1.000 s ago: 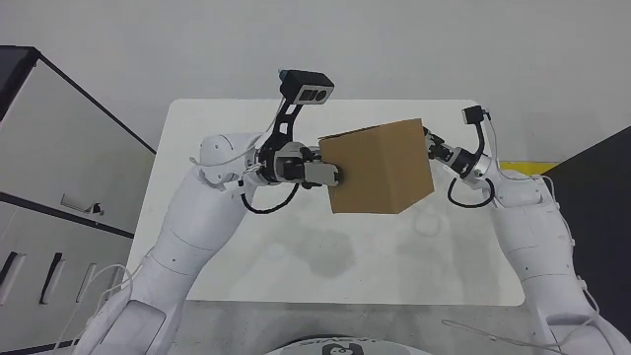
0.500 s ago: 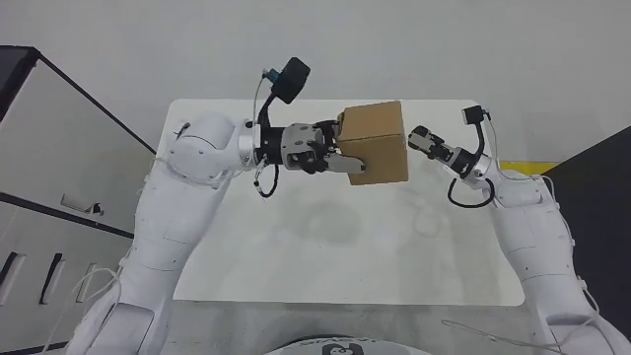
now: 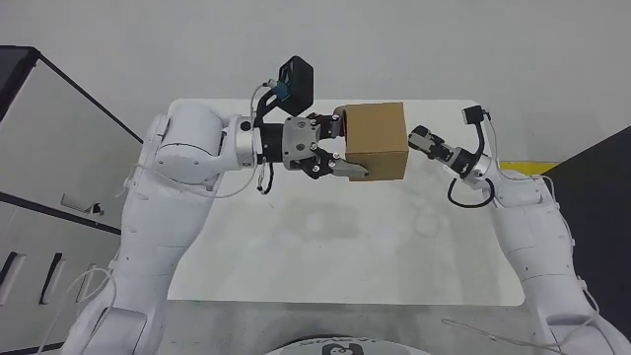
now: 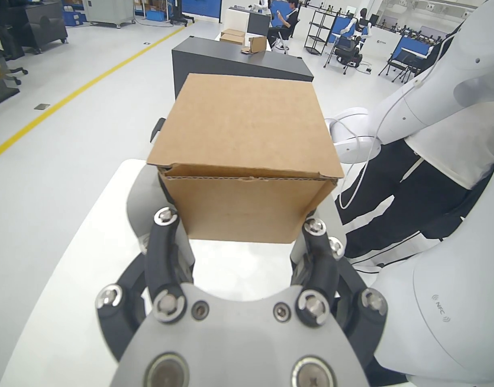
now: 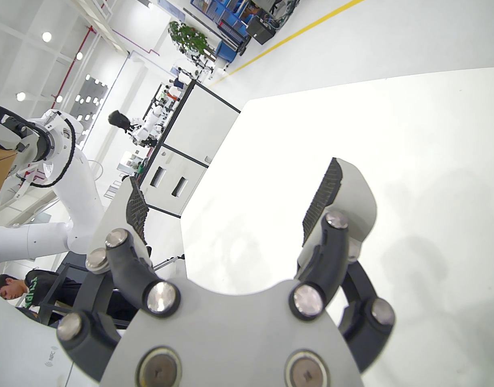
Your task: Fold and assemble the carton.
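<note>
Left tool point(image 3: 345, 145) grasps the carton point(image 3: 377, 138), apparently bearing it alone above the counter point(image 3: 296, 247). Right tool point(image 3: 416, 138), released, has withdrawn just beyond its far face; assembly looks nearly done.

Top view: carton point(image 3: 375, 140) is over the upper centre of the table point(image 3: 296, 256). The left pincer point(image 3: 347, 146) clamps its left end, one finger on the upper-frame side and one on the lower-frame side. That arm blocks any approach from frame left. The right pincer point(image 3: 418, 138) is just right of the carton, not touching it, with a narrow gap between them. The carton's top face is uncovered. Bare table surface spans the lower half of the frame. In the right wrist view the pads point(image 5: 317, 199) are spread, the gap opening onto bare table. A grey cabinet point(image 3: 59, 158) flanks the table's left edge and a dark block point(image 3: 592, 173) the right.
</note>
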Controlling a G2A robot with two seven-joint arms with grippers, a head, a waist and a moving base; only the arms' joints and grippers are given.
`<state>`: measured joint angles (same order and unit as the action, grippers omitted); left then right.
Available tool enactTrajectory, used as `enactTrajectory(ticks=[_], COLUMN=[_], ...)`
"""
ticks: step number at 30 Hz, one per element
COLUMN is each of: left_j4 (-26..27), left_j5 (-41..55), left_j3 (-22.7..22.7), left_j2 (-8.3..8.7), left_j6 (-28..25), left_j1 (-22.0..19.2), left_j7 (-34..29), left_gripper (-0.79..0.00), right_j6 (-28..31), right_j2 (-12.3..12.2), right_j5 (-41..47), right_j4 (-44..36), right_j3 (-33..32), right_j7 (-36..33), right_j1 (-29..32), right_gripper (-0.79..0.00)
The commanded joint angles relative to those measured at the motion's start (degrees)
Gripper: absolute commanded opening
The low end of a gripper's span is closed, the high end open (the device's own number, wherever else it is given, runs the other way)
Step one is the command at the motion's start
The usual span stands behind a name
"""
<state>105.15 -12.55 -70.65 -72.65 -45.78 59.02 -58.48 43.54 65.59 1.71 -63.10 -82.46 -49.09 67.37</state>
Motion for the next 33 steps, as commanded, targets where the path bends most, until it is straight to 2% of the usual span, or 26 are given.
enactTrajectory(ticks=[1,4,6,9,13,16,18,20,29,31,33], left_j4=[0.37,2.29,3.67,5.83,10.36,12.63,13.15,13.72,13.72,14.34,17.03], left_j5=[-1.14,-8.31,-15.09,-24.32,-36.58,-47.09,-54.31,-61.51,-61.51,-61.35,-65.65], left_j3=[-0.48,-2.48,-4.84,-7.30,-8.17,-7.72,-7.31,-6.46,-6.46,-6.25,-6.37], left_j2=[0.02,0.37,0.77,1.43,2.67,4.00,5.08,5.99,5.99,5.98,6.26], left_j6=[0.51,-3.90,-8.29,-12.22,-12.22,-12.22,-12.22,-12.22,-12.22,-10.97,-12.05], left_j1=[0.22,0.05,0.26,0.71,1.05,1.60,1.93,1.93,1.93,2.53,2.16], left_j7=[1.56,4.06,8.26,12.70,17.15,24.76,33.56,38.68,38.68,39.71,40.51], left_gripper=[-0.785,-0.785,-0.785,-0.785,-0.785,-0.785,-0.785,-0.785,-0.785,-0.785,-0.785], right_j6=[0.00,0.00,0.00,0.00,0.00,0.00,0.00,0.00,0.00,0.00,0.00], right_j2=[0.00,0.00,0.00,0.00,0.00,0.00,0.00,0.00,0.00,0.00,0.00], right_j5=[0.00,0.00,0.00,0.00,0.00,0.00,0.00,0.00,0.00,0.00,0.00], right_j4=[0.00,0.00,0.00,0.00,0.00,0.00,0.00,0.00,0.00,0.00,0.00], right_j3=[0.00,0.00,0.00,0.00,0.00,0.00,0.00,0.00,0.00,0.00,0.00], right_j7=[0.00,0.00,0.00,0.00,0.00,0.00,0.00,0.00,0.00,0.00,0.00], right_j1=[0.00,0.00,0.00,0.00,0.00,0.00,0.00,0.00,0.00,0.00,0.00], right_gripper=[0.000,0.000,0.000,0.000,0.000,0.000,0.000,0.000,0.000,0.000,0.000])
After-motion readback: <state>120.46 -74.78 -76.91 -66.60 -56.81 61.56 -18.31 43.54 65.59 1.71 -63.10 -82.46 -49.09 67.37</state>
